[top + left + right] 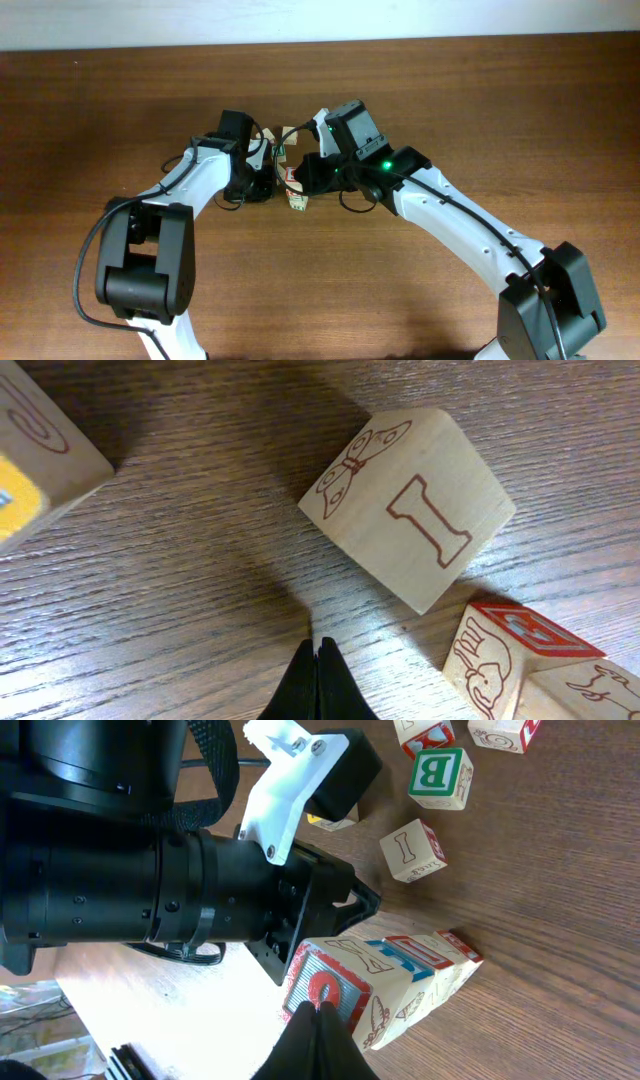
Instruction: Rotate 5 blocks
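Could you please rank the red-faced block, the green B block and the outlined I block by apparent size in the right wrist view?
1. red-faced block: largest, but it is nearest the camera, so its true size is unsure.
2. green B block and outlined I block: these look alike, so they are not ranked.

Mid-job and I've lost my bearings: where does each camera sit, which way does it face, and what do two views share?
Overhead: above the table, looking down at a slant; left arm and right arm meet mid-table over blocks.
Left wrist: on the left arm, looking down past the shut left gripper at the I block.
Right wrist: on the right arm, looking past the shut right gripper at the left arm and a stack of blocks.
Shared: both wrist views show the I block.
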Motion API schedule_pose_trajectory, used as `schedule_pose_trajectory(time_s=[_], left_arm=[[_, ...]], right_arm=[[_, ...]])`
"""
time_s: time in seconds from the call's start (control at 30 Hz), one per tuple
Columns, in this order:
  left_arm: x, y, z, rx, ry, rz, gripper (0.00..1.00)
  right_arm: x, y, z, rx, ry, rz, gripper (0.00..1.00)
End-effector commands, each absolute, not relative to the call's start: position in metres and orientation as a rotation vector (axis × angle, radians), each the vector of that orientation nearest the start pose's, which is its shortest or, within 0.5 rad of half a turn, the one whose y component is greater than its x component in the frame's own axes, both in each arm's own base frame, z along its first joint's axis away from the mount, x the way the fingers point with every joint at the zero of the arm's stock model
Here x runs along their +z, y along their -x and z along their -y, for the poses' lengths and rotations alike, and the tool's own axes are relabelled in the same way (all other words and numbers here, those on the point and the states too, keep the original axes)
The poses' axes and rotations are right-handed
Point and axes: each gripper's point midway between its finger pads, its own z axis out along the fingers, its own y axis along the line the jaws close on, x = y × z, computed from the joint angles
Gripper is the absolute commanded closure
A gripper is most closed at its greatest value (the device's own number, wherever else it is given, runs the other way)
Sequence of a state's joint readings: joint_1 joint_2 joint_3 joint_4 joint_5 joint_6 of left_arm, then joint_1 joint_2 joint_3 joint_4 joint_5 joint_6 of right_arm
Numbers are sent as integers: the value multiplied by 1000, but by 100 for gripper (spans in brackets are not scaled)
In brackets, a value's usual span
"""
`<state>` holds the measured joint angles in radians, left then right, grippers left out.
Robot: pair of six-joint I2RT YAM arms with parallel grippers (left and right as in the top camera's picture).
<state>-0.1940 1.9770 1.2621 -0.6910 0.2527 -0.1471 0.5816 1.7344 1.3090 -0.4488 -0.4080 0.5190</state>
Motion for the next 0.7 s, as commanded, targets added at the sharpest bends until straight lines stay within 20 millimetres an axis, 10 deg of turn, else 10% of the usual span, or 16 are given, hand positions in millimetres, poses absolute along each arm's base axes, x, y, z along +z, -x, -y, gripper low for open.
schedule_pose_trajectory(time_s=[0.0,0.67], left_arm=[[1,-373,114,-399,-97,-2997,96],[1,-373,114,-395,-98,-2997,78]], right_arm=[[110,-342,-295,804,252,-2684,96],[109,-342,-294,753,417,-2642,96]])
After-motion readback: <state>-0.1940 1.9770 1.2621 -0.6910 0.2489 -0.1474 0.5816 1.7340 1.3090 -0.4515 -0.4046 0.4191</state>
